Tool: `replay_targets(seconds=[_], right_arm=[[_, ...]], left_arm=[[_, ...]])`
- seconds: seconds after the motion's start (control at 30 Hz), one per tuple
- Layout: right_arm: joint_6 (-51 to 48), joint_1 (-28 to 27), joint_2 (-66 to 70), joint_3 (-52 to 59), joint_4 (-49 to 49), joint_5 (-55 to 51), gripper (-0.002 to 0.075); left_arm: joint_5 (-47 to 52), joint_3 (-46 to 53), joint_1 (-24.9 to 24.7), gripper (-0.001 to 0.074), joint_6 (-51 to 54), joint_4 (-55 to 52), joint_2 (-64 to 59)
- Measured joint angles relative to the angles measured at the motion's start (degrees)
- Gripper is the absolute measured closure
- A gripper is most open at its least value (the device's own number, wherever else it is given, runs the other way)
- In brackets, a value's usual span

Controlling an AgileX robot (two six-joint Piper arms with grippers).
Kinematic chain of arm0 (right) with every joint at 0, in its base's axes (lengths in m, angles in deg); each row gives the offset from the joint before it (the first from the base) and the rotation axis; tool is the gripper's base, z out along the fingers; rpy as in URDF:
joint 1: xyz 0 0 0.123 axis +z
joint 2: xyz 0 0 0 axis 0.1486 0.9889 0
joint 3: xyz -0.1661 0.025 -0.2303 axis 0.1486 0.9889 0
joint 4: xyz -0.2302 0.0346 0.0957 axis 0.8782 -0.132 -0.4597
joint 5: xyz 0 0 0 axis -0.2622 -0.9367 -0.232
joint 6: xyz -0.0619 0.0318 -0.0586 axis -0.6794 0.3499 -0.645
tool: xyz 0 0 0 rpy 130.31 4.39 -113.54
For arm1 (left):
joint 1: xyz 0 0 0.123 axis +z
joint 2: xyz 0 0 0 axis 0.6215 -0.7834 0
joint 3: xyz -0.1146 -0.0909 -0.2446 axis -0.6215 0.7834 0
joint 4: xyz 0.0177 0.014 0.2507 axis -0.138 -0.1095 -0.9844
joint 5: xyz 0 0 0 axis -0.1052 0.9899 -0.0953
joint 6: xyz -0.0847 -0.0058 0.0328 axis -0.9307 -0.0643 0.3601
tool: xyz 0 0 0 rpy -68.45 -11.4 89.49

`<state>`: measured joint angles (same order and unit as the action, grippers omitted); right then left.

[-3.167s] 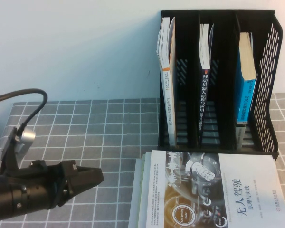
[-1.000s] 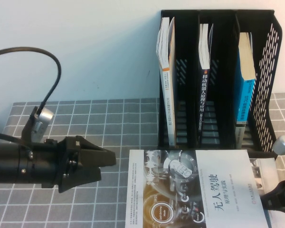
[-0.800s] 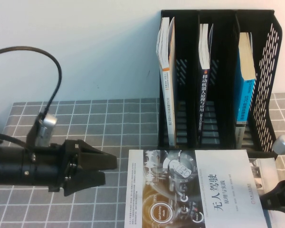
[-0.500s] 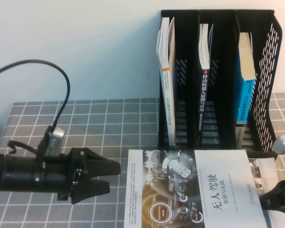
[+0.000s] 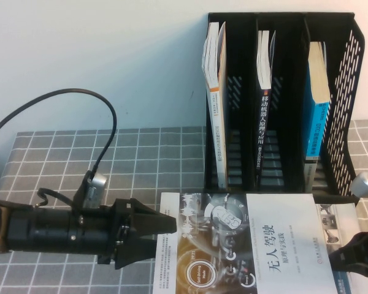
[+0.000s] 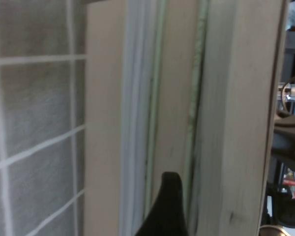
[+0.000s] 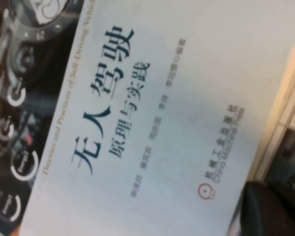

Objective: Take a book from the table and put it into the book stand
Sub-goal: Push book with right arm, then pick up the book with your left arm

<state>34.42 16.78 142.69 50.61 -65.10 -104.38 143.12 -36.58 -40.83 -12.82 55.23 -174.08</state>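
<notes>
Reaching in, the left gripper (image 5: 162,228) has closed the gap to the book (image 5: 257,245) by the table's (image 5: 141,153) near edge, fingers apart around its left edge; the right gripper (image 5: 349,260) pushes it left from its right side, fingers unclear.

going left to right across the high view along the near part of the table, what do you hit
left tool, at the book's left edge, jaws open → the book, lying flat → right tool, at the book's right edge. Behind them, the book stand holds three upright books.
</notes>
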Motion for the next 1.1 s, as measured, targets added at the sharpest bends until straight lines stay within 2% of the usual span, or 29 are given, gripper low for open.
replay_targets(seconds=[0.27, 0.47, 0.6, 0.73, 1.1], right_arm=[[-0.84, 0.12, 0.36, 0.11, -2.83, -1.08, 0.0729], [-1.74, 2.32, 0.36, 0.31, -4.26, -0.44, 0.0728], [-2.28, 5.11, 0.36, 0.36, -5.44, 1.63, 0.0728], [-2.27, 5.61, 0.36, 0.36, -5.55, 3.21, 0.0728], [-2.40, 5.74, 0.36, 0.36, -5.79, 4.25, 0.0728]], left_arm=[[0.00, 0.00, -0.89, 0.0150, 0.38, 1.05, -0.36], [0.00, 0.00, -0.89, 0.0153, 0.85, 1.05, -0.36], [0.00, 0.00, -0.89, 0.0177, 1.18, 0.85, -0.36], [0.00, 0.00, -0.75, 0.0204, 1.18, 0.64, -0.36], [0.00, 0.00, 4.98, 0.0213, -0.47, -2.58, -0.36]])
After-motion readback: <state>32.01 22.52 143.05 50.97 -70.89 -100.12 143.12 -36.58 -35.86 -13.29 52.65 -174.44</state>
